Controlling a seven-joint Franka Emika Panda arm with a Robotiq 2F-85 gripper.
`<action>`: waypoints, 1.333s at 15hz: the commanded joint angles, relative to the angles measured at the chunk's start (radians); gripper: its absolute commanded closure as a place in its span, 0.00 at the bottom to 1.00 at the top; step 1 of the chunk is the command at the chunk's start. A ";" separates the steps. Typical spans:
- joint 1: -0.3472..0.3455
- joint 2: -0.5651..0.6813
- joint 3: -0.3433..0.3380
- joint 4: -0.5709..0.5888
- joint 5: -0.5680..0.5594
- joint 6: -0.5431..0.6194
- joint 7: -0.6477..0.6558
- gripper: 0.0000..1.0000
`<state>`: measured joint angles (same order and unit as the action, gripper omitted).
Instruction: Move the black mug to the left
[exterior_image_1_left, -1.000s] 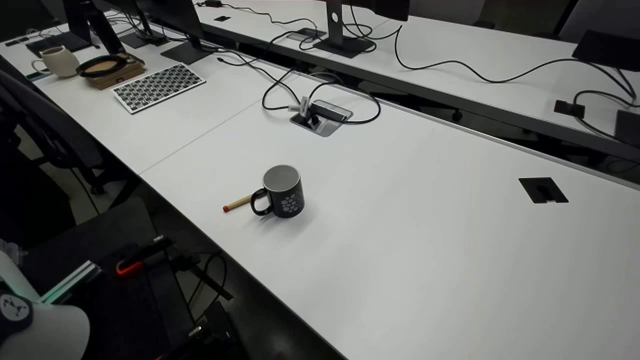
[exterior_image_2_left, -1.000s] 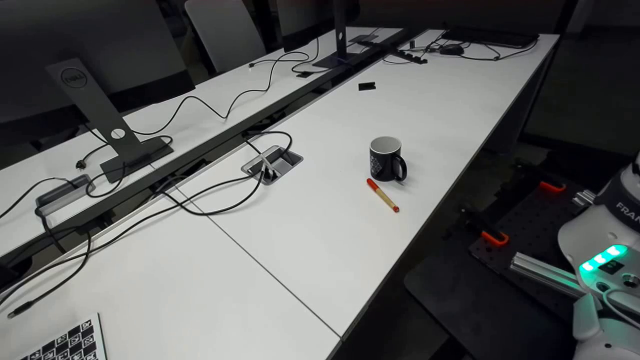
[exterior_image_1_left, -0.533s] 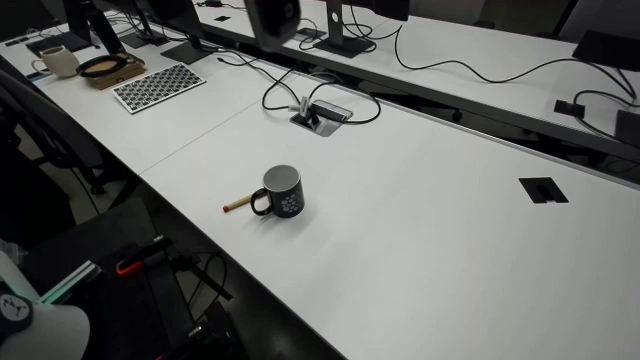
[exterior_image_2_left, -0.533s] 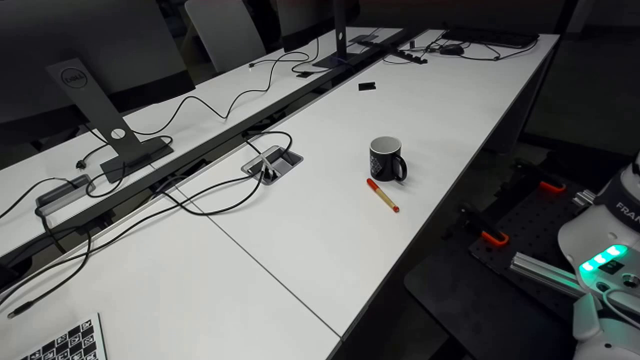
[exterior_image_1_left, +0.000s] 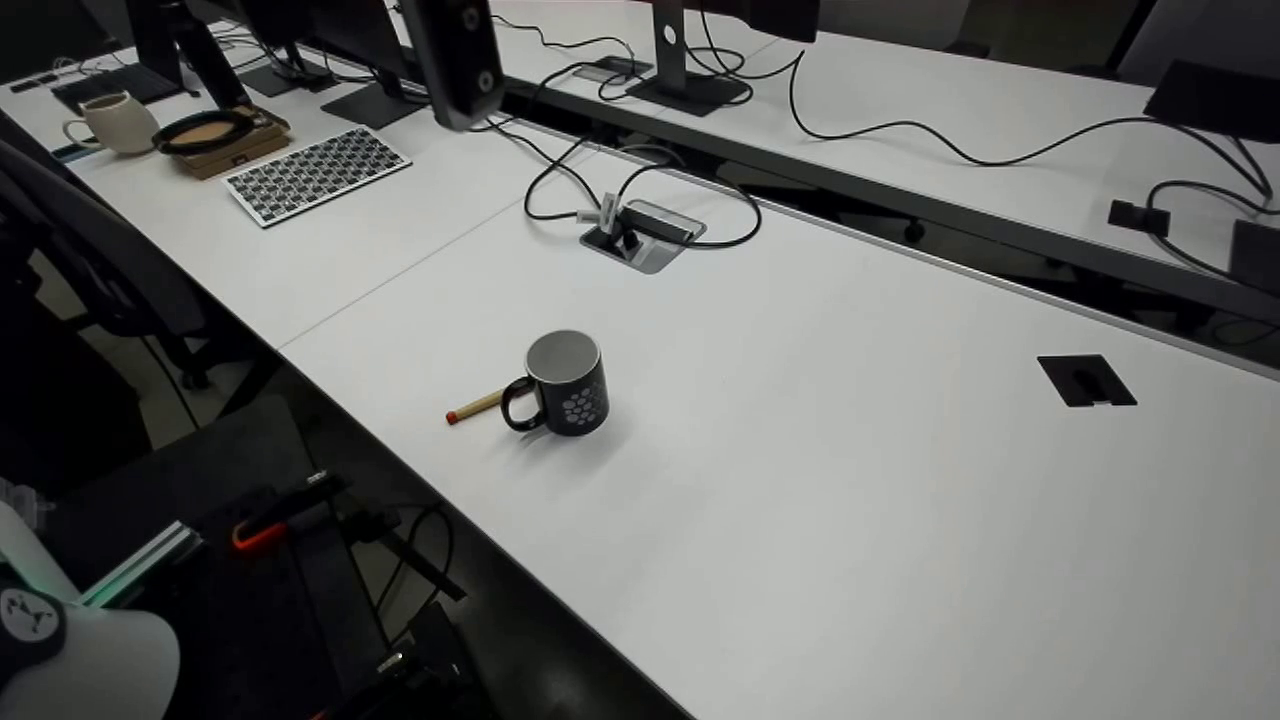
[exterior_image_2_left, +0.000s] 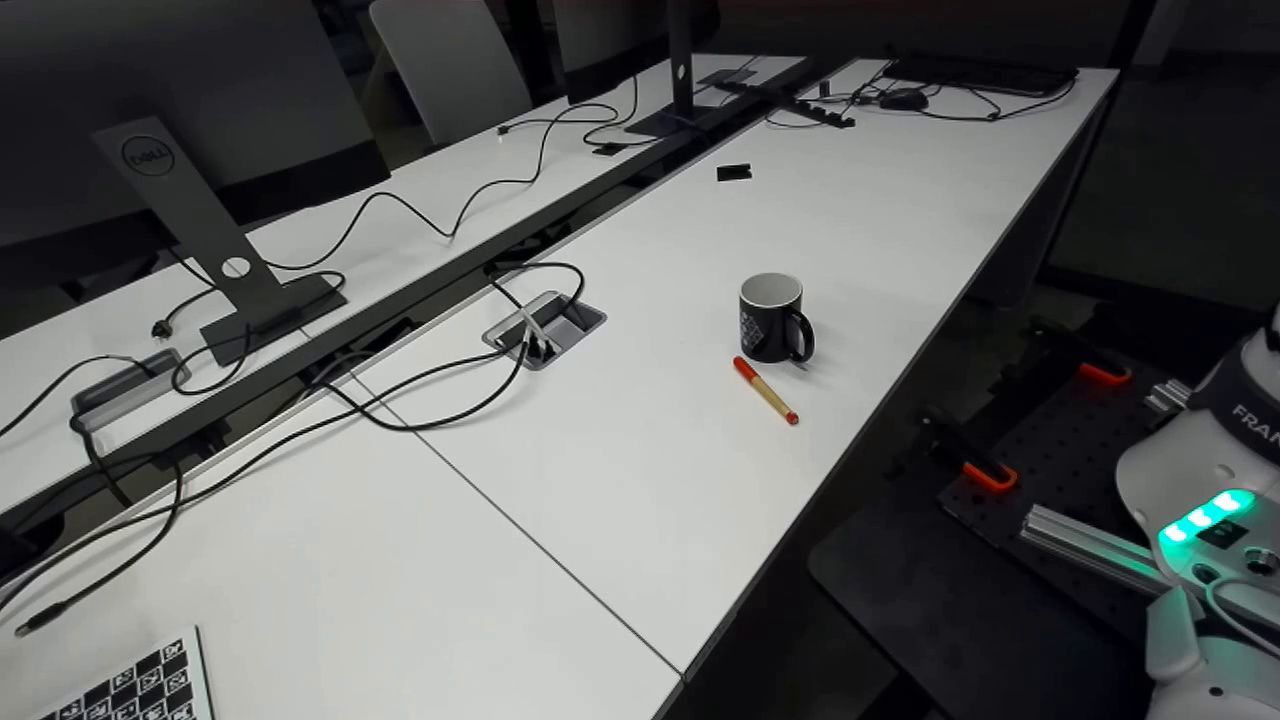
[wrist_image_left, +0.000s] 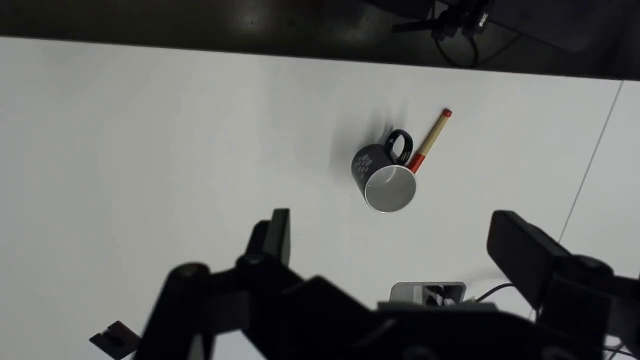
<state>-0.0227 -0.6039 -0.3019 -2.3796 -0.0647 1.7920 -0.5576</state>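
Nearest the wrist camera, the gripper (wrist_image_left: 390, 225) is seen with its two dark jaws standing wide apart, one to each side of the wrist view, and holding nothing. Past it, the black mug (wrist_image_left: 382, 172) stands upright on the white table (wrist_image_left: 225, 150), clear of both jaws. Its interior is pale grey, its wall carries a cluster of pale spots, and its handle is turned toward the table edge nearest the white robot arm (exterior_image_2_left: 1225, 470). A red-and-tan stick (wrist_image_left: 431, 139) lies just beside the mug, near the handle; whether the two touch cannot be told. In both exterior views, mug and stick appear between that edge and a recessed metal outlet box (exterior_image_2_left: 575, 320), where black cables (exterior_image_2_left: 405, 429) meet. At the top of an exterior view hangs a dark block (exterior_image_1_left: 458, 62) with round fittings; which part it is cannot be told. Farther along the tabletop, in the same view, are a black-and-white patterned board (exterior_image_1_left: 318, 175), a cardboard box (exterior_image_1_left: 235, 155) and a cream mug (exterior_image_1_left: 120, 125), the last farthest of the three. Farthest off, an opposite desk (exterior_image_2_left: 390, 245) bears a monitor stand (exterior_image_2_left: 205, 225), with a grey chair back (exterior_image_2_left: 450, 70) standing beyond the desk.
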 joint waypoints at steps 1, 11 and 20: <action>-0.012 0.003 0.009 0.002 0.007 -0.003 -0.006 0.00; 0.022 0.020 0.084 -0.080 0.043 0.071 0.088 0.00; 0.069 0.157 0.234 -0.160 0.130 0.246 0.335 0.00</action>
<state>0.0405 -0.5140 -0.1016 -2.5272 0.0285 1.9641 -0.3088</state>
